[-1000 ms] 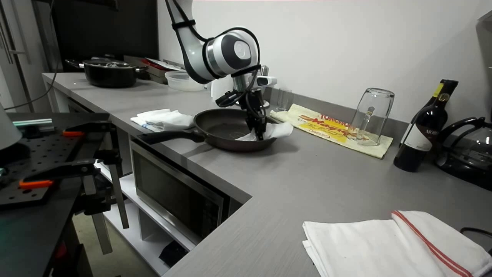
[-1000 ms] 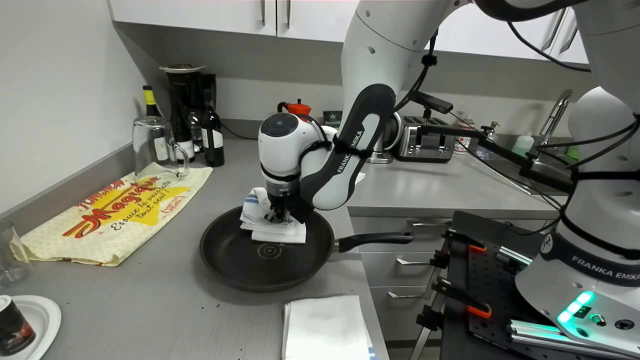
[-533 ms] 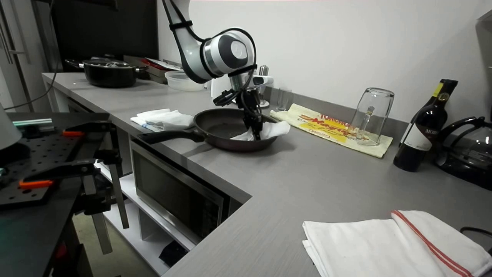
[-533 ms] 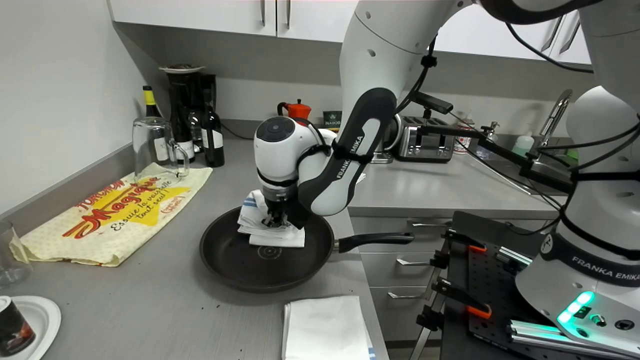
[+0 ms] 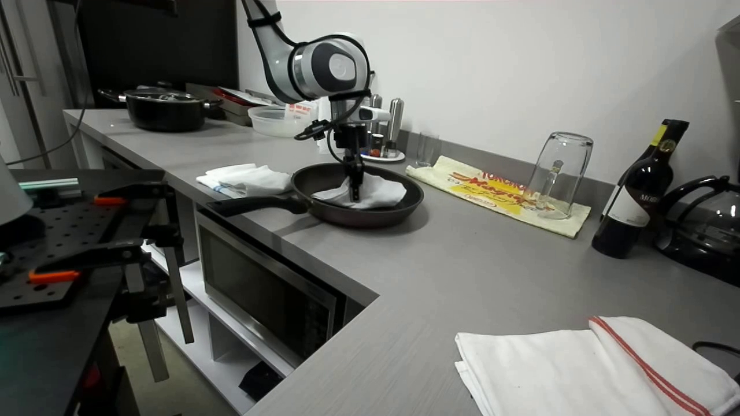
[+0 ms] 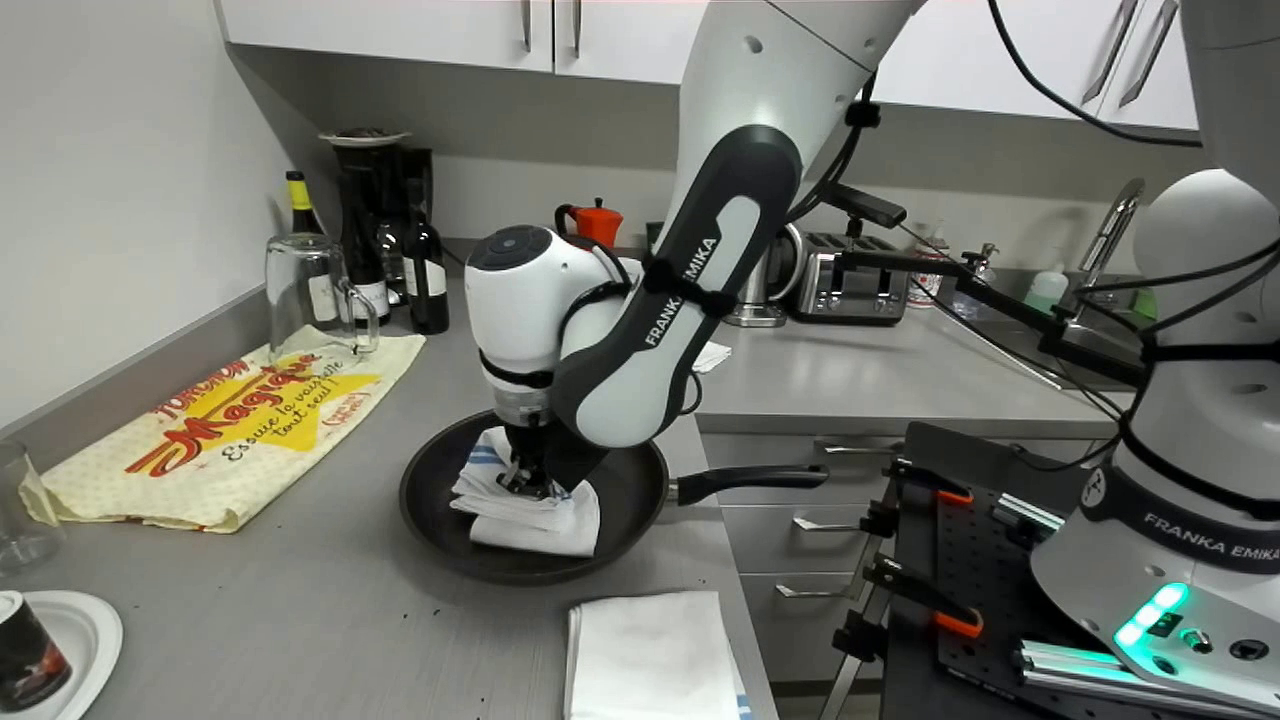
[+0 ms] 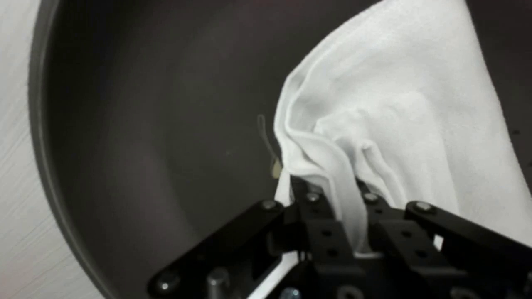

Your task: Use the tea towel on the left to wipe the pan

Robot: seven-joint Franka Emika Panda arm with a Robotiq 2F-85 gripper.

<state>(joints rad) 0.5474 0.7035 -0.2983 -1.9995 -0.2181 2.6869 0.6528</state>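
- White towel (image 7: 411, 108), bunched and folded, lies in the pan (image 6: 437, 510), across its middle.
- Gripper (image 7: 346, 203), pointing down into the pan, has a fold of the towel pinched between its narrow-set jaws.
- A small pale mark (image 7: 276, 168) shows in the pan just beside the towel.
- The pan sits upright on the counter (image 6: 310, 620), handle (image 6: 755, 482) out past the edge.
- Near it lies a folded cloth (image 6: 652, 655).
- Farther off, in both exterior views, a glass mug (image 5: 558, 173) stands on a yellow cloth (image 5: 485, 190).
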